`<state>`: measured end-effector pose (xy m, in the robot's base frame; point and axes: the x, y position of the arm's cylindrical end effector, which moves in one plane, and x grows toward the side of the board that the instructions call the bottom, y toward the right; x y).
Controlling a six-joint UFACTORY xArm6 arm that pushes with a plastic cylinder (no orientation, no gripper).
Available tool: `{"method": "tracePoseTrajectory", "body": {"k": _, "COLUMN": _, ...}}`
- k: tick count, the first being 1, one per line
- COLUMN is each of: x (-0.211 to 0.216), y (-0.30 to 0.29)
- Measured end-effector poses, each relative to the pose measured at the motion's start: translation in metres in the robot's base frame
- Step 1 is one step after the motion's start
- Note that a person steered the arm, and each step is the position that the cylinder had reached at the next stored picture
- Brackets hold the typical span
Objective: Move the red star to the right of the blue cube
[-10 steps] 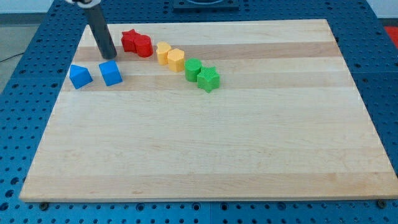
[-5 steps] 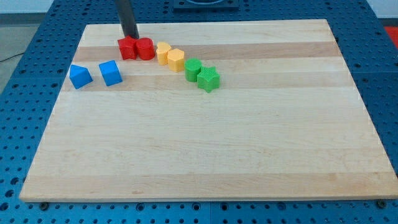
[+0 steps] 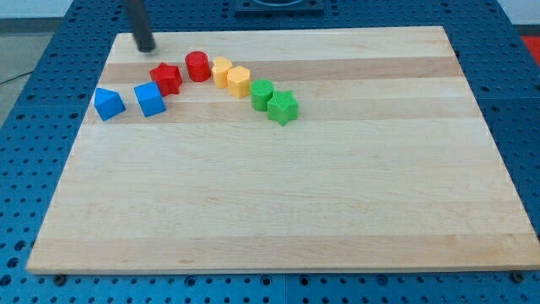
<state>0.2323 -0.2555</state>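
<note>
The red star lies near the view's top left, touching or nearly touching the upper right corner of the blue cube. My tip is at the board's top edge, up and left of the red star and apart from it. A second blue block lies left of the blue cube. A red cylinder stands right of the star, with a small gap between them.
A yellow block and a yellow hexagonal block follow the red cylinder to the right. A green block and a green star lie further right and lower. The wooden board sits on a blue perforated table.
The red star has moved down and left, away from the red cylinder, to the blue cube's upper right. My tip went from the cube to above the star, then left to the top edge.
</note>
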Motion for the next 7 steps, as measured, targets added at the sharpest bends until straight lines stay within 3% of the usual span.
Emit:
{"method": "tracePoseTrajectory", "body": {"k": 2, "x": 0.062, "y": 0.000}}
{"method": "tracePoseTrajectory", "body": {"k": 5, "x": 0.070, "y": 0.092}}
{"method": "tracePoseTrajectory", "body": {"k": 7, "x": 0.095, "y": 0.105}}
